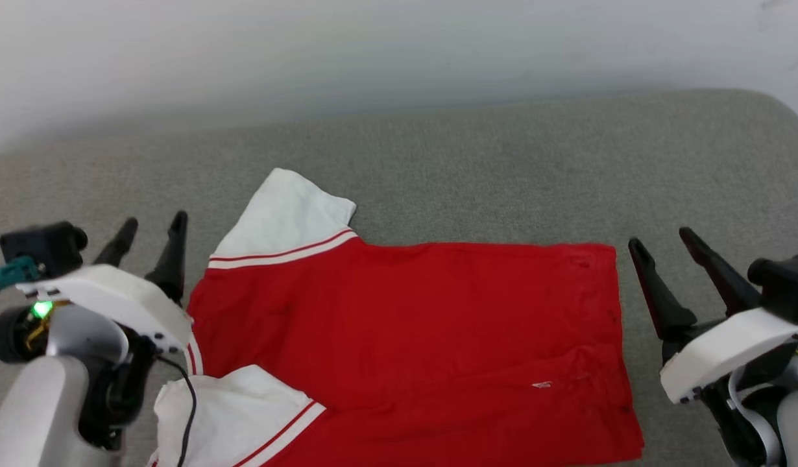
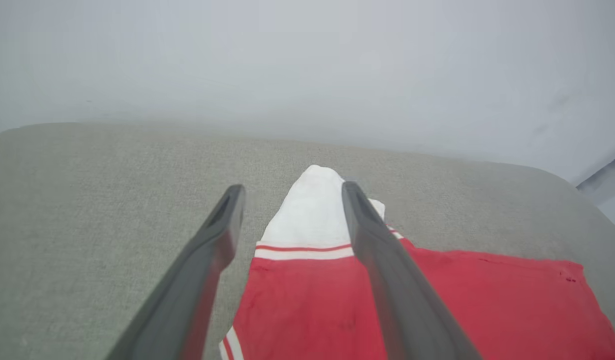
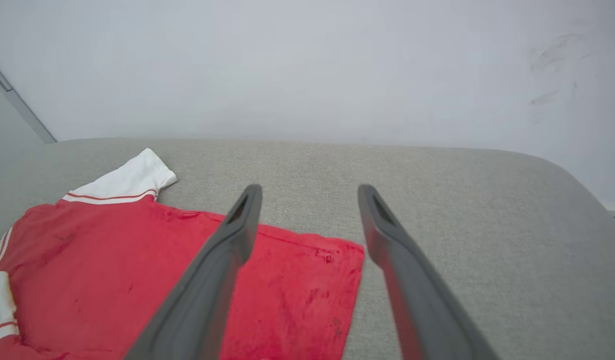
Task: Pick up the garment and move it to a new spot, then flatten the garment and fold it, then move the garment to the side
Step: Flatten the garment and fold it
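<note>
Both empty, the left gripper [image 1: 151,224] and right gripper [image 1: 662,240] gape beside the flat, print-hidden garment [image 1: 405,324].

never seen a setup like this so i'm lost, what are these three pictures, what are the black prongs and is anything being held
These are three cameras on one two-armed robot. The head view looks down from its head at a grey padded surface against a pale wall. The black prongs are its fingers: the left gripper at the lower left, the right gripper at the lower right.

The other two pictures come from cameras on each wrist, looking along that arm's own fingers.

On the surface lies the garment, a red shirt with white sleeves and striped trim, spread fairly flat, one sleeve pointing towards the wall.

Nothing is held. Both grippers are open and empty, one at each end of the shirt.
</note>
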Tool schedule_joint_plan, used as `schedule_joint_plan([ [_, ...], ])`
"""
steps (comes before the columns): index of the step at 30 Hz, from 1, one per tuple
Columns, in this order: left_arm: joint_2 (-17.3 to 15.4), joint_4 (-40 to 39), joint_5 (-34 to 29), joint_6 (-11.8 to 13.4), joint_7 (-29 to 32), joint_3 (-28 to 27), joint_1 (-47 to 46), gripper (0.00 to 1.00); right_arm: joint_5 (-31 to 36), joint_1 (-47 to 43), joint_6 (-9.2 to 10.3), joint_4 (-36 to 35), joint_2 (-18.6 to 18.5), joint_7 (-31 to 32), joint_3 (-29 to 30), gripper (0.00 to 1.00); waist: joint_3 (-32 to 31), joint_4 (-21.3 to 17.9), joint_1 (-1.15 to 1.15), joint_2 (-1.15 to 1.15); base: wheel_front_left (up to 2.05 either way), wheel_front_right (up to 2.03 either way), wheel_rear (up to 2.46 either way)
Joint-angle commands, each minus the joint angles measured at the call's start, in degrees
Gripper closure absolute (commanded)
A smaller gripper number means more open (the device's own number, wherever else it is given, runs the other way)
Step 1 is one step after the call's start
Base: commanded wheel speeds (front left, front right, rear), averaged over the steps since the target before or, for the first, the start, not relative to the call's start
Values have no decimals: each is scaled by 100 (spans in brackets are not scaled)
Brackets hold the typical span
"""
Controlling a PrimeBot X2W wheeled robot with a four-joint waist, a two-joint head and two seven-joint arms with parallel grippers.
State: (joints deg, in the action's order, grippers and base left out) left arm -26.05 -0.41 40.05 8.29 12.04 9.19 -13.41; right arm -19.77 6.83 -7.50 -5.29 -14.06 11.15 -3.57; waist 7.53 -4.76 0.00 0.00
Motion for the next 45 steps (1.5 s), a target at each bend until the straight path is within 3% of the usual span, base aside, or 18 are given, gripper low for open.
schedule_joint_plan([
  [1,-51,59,-100,8,-83,-40,-291,0,22,208,2,-66,79,-96,-65,0,424,-239,0,0,0,0,0],
  [6,-183,412,-189,-179,-85,-44,-1290,0,129,680,1,-152,144,-317,-177,0,1063,-456,0,0,0,0,0],
  [10,-249,954,-17,-373,308,30,-2034,0,168,971,2,-160,197,-407,-243,0,1468,-628,0,0,0,0,0],
  [19,-832,2041,561,-980,2301,308,-3168,0,95,1281,2,56,361,-622,-413,0,1918,-1103,0,0,0,0,0],
  [27,-1390,2383,778,-941,3940,544,-3535,0,-73,1333,2,271,508,-799,-480,0,2232,-1433,0,0,0,0,0],
  [32,-1431,2600,869,-788,4540,686,-3310,0,-151,1317,2,397,542,-824,-478,0,2307,-1512,0,0,0,0,0],
  [33,-1404,2633,910,-746,4613,699,-3251,53,-187,1327,1,416,542,-841,-471,0,2319,-1520,0,0,0,0,0],
  [34,-1371,2661,949,-715,4640,690,-3201,98,-205,1339,2,445,527,-840,-448,0,2324,-1527,0,0,0,0,0],
  [41,-1121,2611,1027,-626,4285,613,-3107,100,-677,1485,1,620,358,-393,-355,0,2245,-1413,0,0,0,0,0],
  [45,-1083,2538,961,-666,4038,578,-3261,100,-1100,1697,2,885,258,413,-290,0,2174,-1245,0,0,0,0,0],
])
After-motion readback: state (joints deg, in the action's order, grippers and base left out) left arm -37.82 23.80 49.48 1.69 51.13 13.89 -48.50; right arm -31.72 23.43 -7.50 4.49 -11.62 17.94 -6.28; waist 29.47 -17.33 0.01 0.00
